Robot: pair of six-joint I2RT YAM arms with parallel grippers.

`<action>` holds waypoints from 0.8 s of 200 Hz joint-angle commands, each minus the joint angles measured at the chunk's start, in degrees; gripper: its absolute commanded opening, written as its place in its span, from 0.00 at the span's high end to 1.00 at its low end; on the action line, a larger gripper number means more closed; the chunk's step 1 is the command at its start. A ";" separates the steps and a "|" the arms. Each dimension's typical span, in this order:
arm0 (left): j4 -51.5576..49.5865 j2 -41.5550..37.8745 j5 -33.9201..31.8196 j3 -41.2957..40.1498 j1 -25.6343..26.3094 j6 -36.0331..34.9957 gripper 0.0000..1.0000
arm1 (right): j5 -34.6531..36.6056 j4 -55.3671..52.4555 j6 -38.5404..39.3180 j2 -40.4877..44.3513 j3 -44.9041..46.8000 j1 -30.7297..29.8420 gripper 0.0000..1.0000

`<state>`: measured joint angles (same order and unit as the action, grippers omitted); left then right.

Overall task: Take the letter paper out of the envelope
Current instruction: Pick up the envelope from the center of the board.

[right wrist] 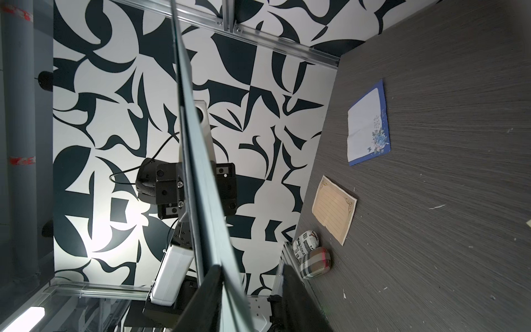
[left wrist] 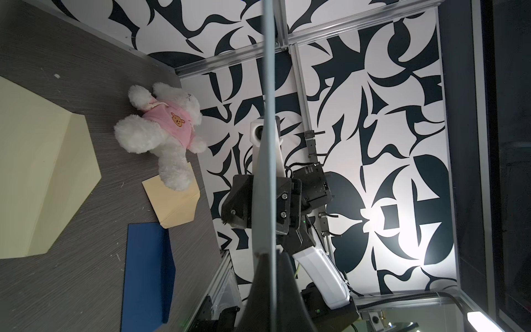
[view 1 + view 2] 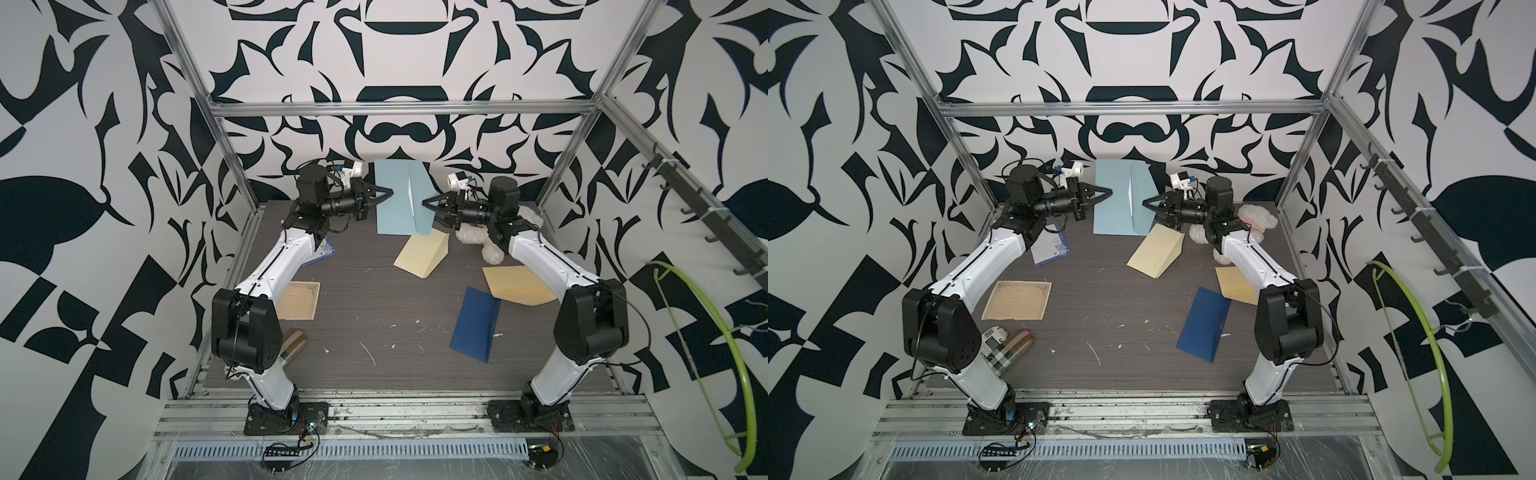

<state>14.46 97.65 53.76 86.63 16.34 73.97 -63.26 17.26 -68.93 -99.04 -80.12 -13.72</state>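
Note:
A light blue envelope (image 3: 397,199) (image 3: 1115,199) hangs upright in the air above the back of the table. My left gripper (image 3: 390,192) (image 3: 1111,192) is shut on its left edge; in the left wrist view the envelope (image 2: 265,143) shows edge-on, running out from the shut left gripper (image 2: 268,253). A thin white sliver of letter paper (image 3: 411,195) (image 3: 1131,195) shows along the flap line. My right gripper (image 3: 424,203) (image 3: 1145,203) is open at the right edge. In the right wrist view the envelope (image 1: 198,186) lies against one finger, and the right gripper (image 1: 250,266) shows a gap to the other.
On the dark table (image 3: 365,316) lie a cream envelope (image 3: 422,255), another cream envelope (image 3: 517,286), a dark blue envelope (image 3: 476,324), a lined sheet (image 3: 299,299) and a blue-bordered sheet (image 3: 1050,249). A white plush toy (image 3: 490,245) sits under the right arm. Two pouches (image 3: 1009,343) lie front left.

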 commanded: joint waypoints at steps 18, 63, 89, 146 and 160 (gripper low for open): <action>5.52 1.18 -0.57 2.05 -0.25 2.82 1.00 | 2.33 8.69 -3.14 2.40 2.18 -1.92 0.62; 5.95 1.65 -0.63 1.37 -0.25 2.90 1.00 | 4.67 20.81 -12.05 1.38 4.96 -3.87 0.62; 6.59 2.00 -0.90 1.30 -0.25 3.33 1.00 | 5.91 21.06 -12.24 1.70 5.06 -5.09 0.62; 6.93 2.29 -0.89 1.38 -0.25 3.54 1.00 | 8.04 21.74 -13.02 2.26 4.93 -6.59 0.67; 6.96 2.39 -0.83 1.33 -0.25 3.48 1.00 | 8.46 22.57 -13.74 2.31 4.91 -6.76 0.70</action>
<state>19.27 99.07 52.69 86.70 16.12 77.58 -56.05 35.55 -81.36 -99.04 -75.11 -19.79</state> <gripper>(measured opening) 0.044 0.317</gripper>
